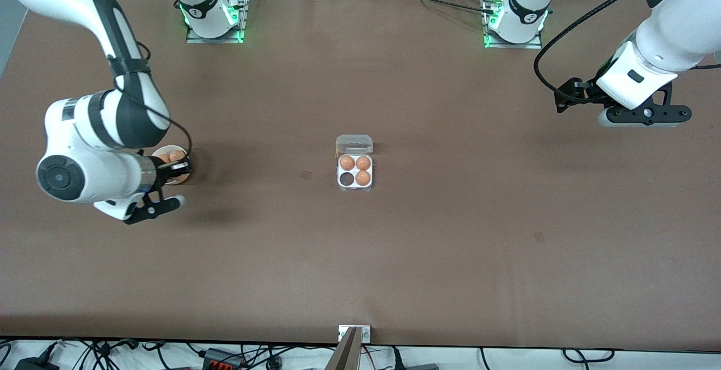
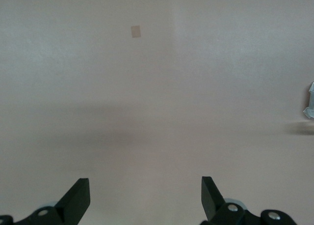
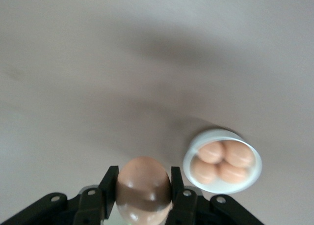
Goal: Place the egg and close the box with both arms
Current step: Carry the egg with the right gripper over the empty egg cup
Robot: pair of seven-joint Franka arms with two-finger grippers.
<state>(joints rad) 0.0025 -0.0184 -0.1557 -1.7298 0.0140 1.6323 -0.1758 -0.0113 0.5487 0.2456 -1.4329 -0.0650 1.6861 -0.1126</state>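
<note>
Box (image 1: 355,177): mid-table, lid hinged open on the side toward the bases; three eggs seated, one cell nearest the front camera and toward the right arm's end bare.
Bowl (image 3: 222,160): white, holding more eggs, toward the right arm's end.
Egg (image 3: 143,189): fragile, smooth, light; best taken gently across the middle.
Right gripper (image 3: 143,193): clenched on the egg, just over the bowl.
Left gripper (image 2: 146,198): spread wide, empty, waiting over bare table.

No text, label, brand, number or sign can be read on anything in these views.
</note>
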